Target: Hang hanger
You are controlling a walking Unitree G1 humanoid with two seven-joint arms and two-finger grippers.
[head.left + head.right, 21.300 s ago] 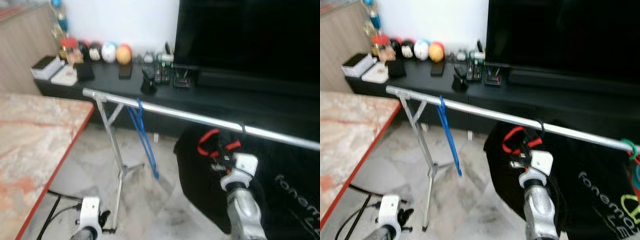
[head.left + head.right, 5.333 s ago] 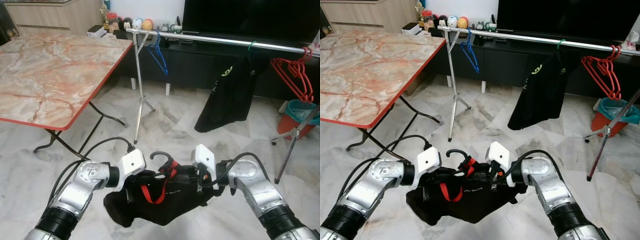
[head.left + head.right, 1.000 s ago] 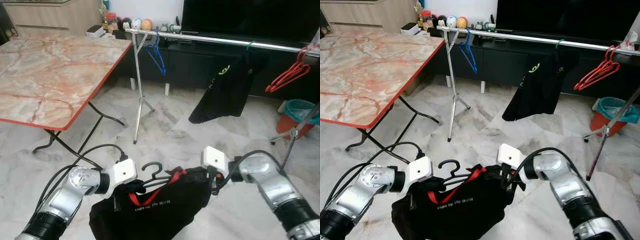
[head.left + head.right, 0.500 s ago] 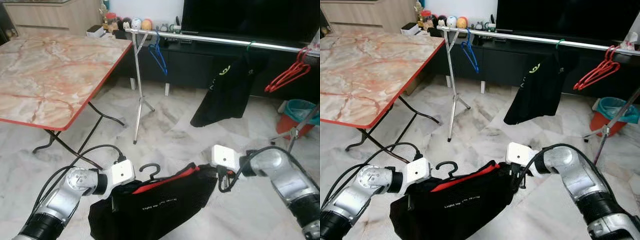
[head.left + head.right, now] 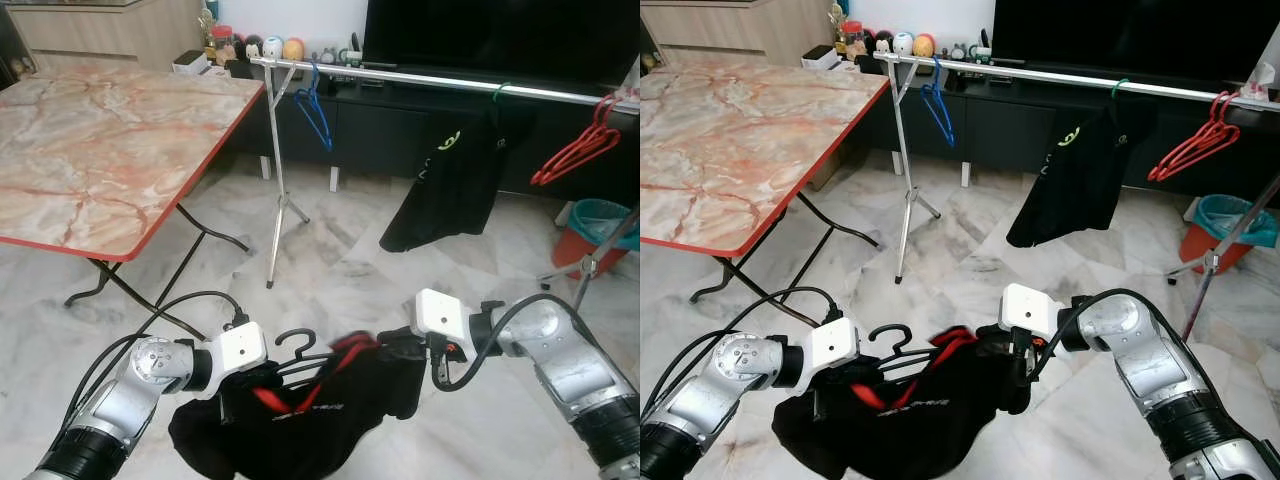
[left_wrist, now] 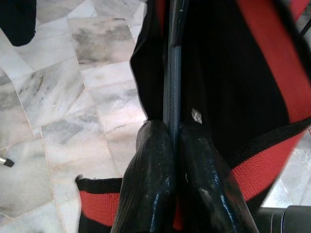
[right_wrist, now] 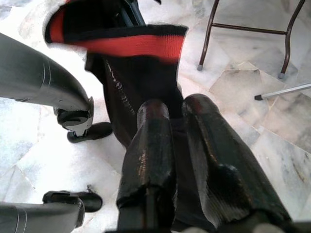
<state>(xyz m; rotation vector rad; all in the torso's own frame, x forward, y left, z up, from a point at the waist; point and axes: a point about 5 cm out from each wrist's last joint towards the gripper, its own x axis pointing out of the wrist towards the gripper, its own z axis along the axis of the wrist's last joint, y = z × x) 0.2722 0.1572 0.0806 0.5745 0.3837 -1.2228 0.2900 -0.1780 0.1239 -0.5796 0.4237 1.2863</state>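
You see a big marble floor [image 5: 330, 260] with a marble-top surface with a red edge [image 5: 100, 140] on your left. Past it a long silver rail [image 5: 430, 78] runs across the room on thin metal legs, in front of a dark TV cabinet [image 5: 380, 130] with balls and small things on top. On the rail hang a blue hanger [image 5: 318, 105] near the left end, a black shirt [image 5: 455, 180] in the middle, and red hangers [image 5: 580, 150] near the right end. A red bin [image 5: 600, 220] stands on the floor below the red hangers.

Low down in front of you, both arms hold a black garment with red trim [image 5: 300, 420] above the floor. It sags in a bunch between the two arms. A black hanger [image 5: 300, 350] sits inside it, and its hook sticks up near your left arm, well apart from the rail.

Your left gripper [image 6: 172, 160] is at the left end of the garment. Its fingers [image 6: 150, 174] are squeezed tight on the thin bar of the black hanger, with cloth around it.

Your right gripper [image 7: 177, 145] is at the right end of the garment. Its fingers [image 7: 150, 155] are pinched close together on the black cloth
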